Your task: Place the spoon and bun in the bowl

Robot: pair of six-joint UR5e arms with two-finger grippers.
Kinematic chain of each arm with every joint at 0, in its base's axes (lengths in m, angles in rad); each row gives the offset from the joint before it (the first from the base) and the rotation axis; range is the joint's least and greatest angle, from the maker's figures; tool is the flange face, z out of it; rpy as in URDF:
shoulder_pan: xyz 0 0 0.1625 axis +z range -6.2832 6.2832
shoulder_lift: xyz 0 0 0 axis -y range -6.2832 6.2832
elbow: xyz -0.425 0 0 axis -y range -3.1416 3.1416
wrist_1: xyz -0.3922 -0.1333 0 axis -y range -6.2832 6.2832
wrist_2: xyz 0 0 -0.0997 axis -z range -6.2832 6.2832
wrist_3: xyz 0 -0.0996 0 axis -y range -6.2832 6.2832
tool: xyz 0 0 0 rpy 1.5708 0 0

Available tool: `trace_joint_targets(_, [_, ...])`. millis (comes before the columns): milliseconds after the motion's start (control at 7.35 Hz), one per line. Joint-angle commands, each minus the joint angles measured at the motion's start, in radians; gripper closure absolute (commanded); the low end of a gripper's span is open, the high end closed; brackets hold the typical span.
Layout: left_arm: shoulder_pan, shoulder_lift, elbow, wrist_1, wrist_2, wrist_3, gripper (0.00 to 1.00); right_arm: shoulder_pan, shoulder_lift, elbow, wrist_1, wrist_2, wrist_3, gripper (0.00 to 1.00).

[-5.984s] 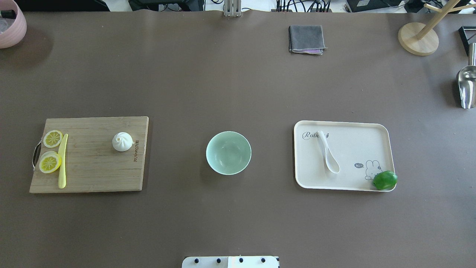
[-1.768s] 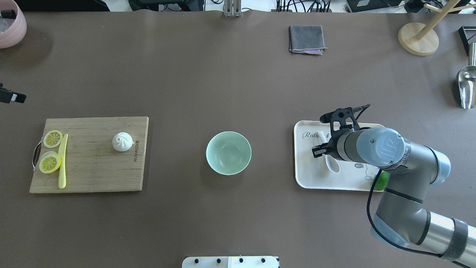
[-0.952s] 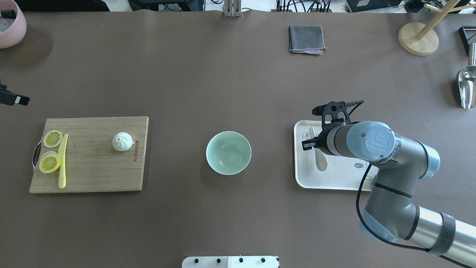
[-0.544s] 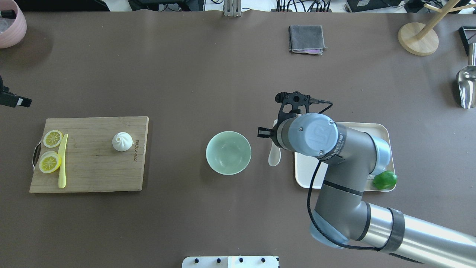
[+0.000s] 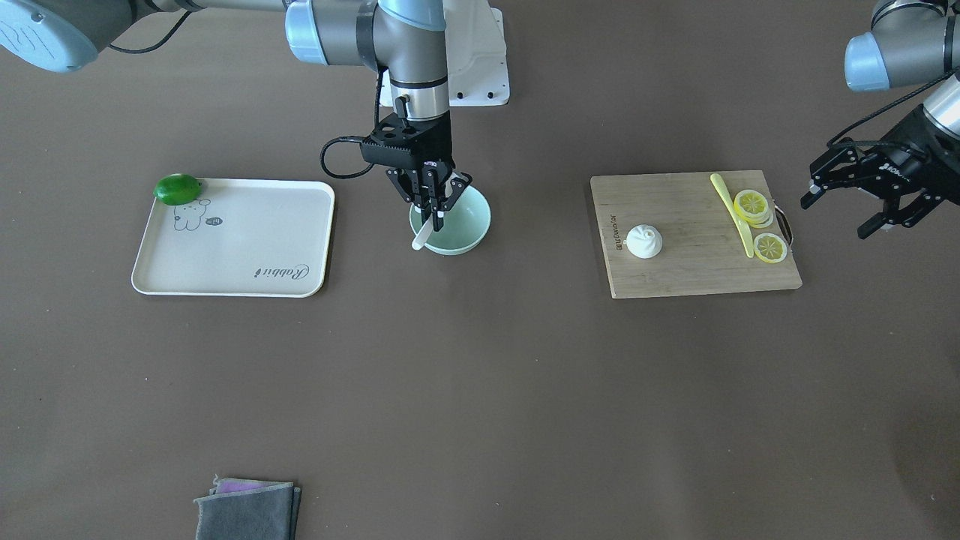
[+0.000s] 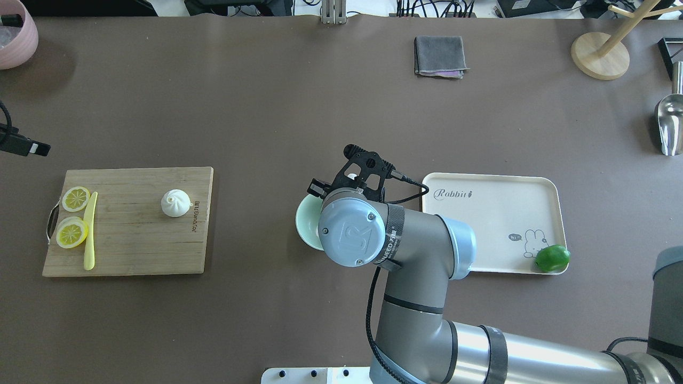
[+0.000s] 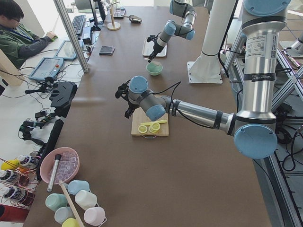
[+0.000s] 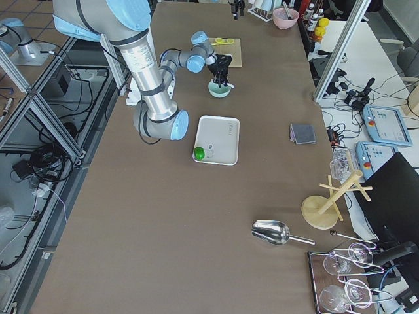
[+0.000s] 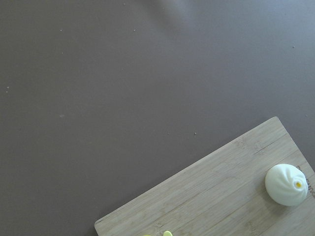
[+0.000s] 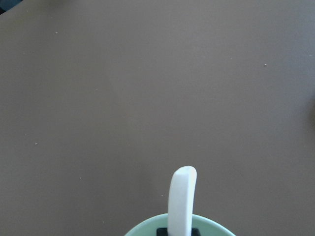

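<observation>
The spoon (image 5: 424, 232) has travelled from the gap between tray and bowl, where it hung half a second ago, to the pale green bowl (image 5: 480, 219) at the table's middle. The right gripper (image 5: 435, 214) is clamped on its handle, pointing down at a tilt, scoop lowest at the bowl's rim on the tray (image 5: 232, 262) side; whether it touches is unclear. The bun (image 5: 644, 241) sits untouched on the cutting board (image 5: 697, 266). The left gripper (image 5: 834, 219) hovers beyond the board's lemon end, fingers spread and empty. From overhead, the right arm's wrist hides the spoon and most of the bowl (image 6: 305, 226); the front view shows both. The right wrist camera sees only the spoon's handle end (image 10: 182, 196) above the rim.
</observation>
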Motion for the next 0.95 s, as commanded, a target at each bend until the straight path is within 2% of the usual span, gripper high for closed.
trace_joint_targets(0, [0.000, -0.002, 0.002, 0.000, -0.002, 0.000, 0.01, -0.036, 0.003, -0.010, 0.001, -0.070, 0.016, 1.00])
trace_joint_targets(136, [0.003, -0.002, 0.002, 0.000, -0.002, -0.002, 0.01, -0.045, 0.002, -0.010, -0.002, -0.093, 0.050, 0.77])
trace_joint_targets(272, [0.005, -0.002, 0.002, 0.000, -0.002, -0.002, 0.01, -0.053, 0.002, -0.010, -0.002, -0.103, 0.050, 0.49])
trace_joint_targets(408, [0.005, -0.004, 0.002, 0.000, -0.002, 0.000, 0.01, -0.054, 0.000, -0.007, -0.004, -0.121, 0.044, 0.02])
trace_joint_targets(680, [0.005, -0.016, 0.002, 0.003, -0.002, -0.005, 0.01, -0.051, 0.002, 0.022, -0.019, -0.124, 0.012, 0.00])
trace_joint_targets(816, [0.006, -0.034, 0.000, 0.003, 0.002, -0.064, 0.01, -0.033, -0.003, 0.088, -0.054, -0.106, -0.060, 0.00])
